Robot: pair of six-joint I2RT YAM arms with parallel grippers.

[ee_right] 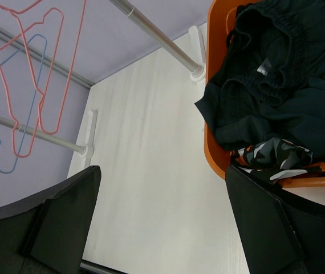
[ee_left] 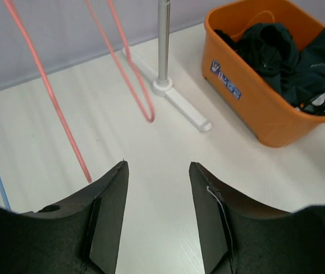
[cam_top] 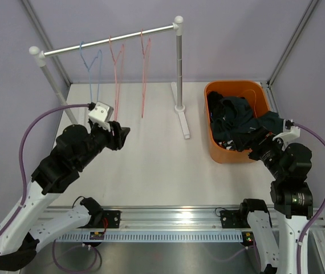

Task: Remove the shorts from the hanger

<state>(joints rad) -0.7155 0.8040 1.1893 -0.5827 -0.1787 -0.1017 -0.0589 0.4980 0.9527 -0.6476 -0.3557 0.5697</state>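
You see all the shorts (cam_top: 236, 117) piled in the orange basket (cam_top: 231, 84) at 3 o'clock on the table (cam_top: 151, 165). Your left gripper (ee_left: 157, 168) is released and empty near the wire hangers (ee_left: 63, 123) at 10 o'clock. Your right gripper (ee_right: 162, 168) gapes wide, empty, just beside the basket.

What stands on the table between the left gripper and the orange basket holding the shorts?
In the top view, only the rack's white foot stands between the left gripper and the orange basket; the table there is otherwise bare.

Bright even lighting, soft faint shadows, all three views sharp
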